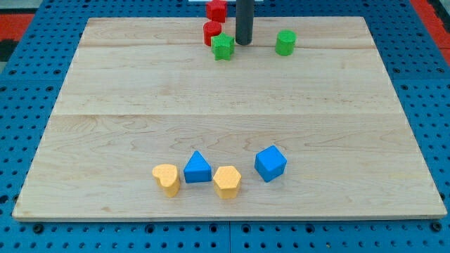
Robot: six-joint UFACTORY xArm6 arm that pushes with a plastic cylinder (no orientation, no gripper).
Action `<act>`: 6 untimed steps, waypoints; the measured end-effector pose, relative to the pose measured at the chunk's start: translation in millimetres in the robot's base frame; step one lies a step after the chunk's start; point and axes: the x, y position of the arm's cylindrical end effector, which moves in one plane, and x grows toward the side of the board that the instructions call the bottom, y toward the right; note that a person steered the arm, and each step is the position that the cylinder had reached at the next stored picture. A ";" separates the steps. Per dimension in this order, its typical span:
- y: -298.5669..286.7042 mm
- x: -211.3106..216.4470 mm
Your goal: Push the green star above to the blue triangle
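Observation:
A green star (pixel 223 47) lies near the view's top, just left of centre. A blue triangle (pixel 197 168) lies near the view's bottom, left of centre, far below the star. My dark rod comes down from the top edge; my tip (pixel 243 43) rests on the board just to the right of the green star, very close to it or touching it.
A red block (pixel 211 32) touches the star's upper left; another red block (pixel 216 10) sits at the board's top edge. A green cylinder (pixel 285 43) lies right of my tip. A yellow heart (pixel 166 178), a yellow hexagon (pixel 227 181) and a blue cube (pixel 271 163) flank the triangle.

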 end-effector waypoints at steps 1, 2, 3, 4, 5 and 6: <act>-16.0 40.3; -32.9 27.4; 12.6 18.3; -35.4 -5.6; -102.9 -21.5; -158.3 12.9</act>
